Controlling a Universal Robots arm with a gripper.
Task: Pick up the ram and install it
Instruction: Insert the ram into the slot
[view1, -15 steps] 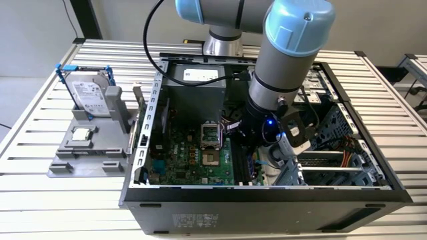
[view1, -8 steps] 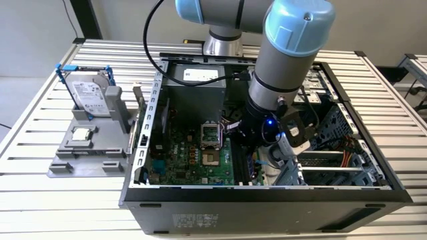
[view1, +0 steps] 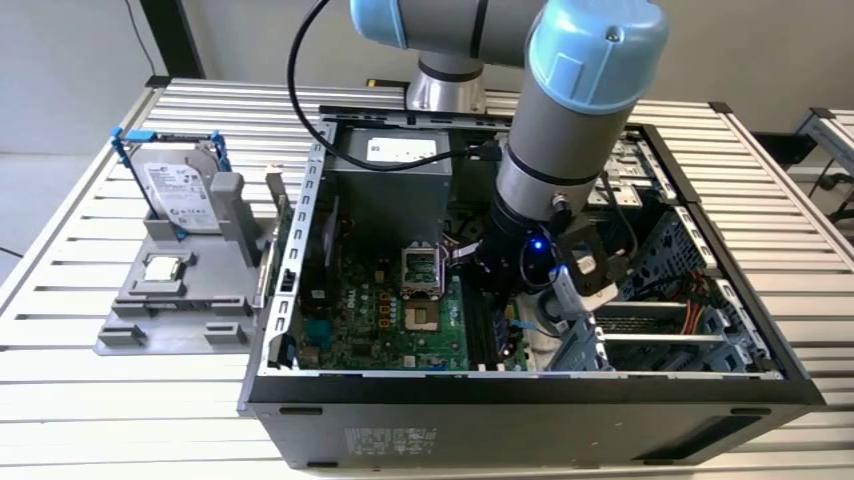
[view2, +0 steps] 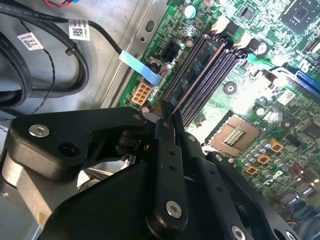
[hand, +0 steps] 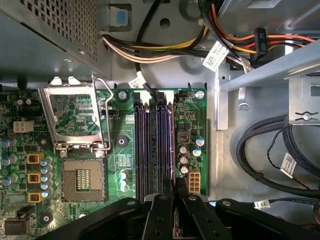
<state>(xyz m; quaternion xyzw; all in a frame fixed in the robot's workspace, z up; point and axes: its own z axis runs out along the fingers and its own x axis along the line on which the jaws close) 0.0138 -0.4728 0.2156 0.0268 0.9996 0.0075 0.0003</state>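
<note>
The tool (view2: 167, 125) is down inside the open computer case (view1: 287, 300), its black fingers (view2: 167, 165) pressed together on the ram (view2: 195, 75), pinching the stick near the middle of its length. In the second wrist view the ram shows edge-on as a thin brown-dark strip running straight away from the fingertips, its long axis in line with the memory slots (hand: 152, 145) on the green motherboard (hand: 120, 165). It lies along the slot at the edge of the bank, on the side towards the small white connector (hand: 194, 182). From these pictures I judge that the stick is in or just above that slot; whether it is fully seated I cannot tell, since its lower edge is hidden between the slot walls.

The relation that matters: the ram lies directly ahead of and below the tool, parallel to the slot, with no visible skew between the two. The open processor socket (hand: 80, 182) sits beside the slot bank, on the far side from the tool's stick.

In the exterior view, the hard drive (view1: 180, 195) and the processor chip (view1: 163, 267) rest on a grey holder on the tabletop (view1: 80, 390), well apart from the tool.
</note>
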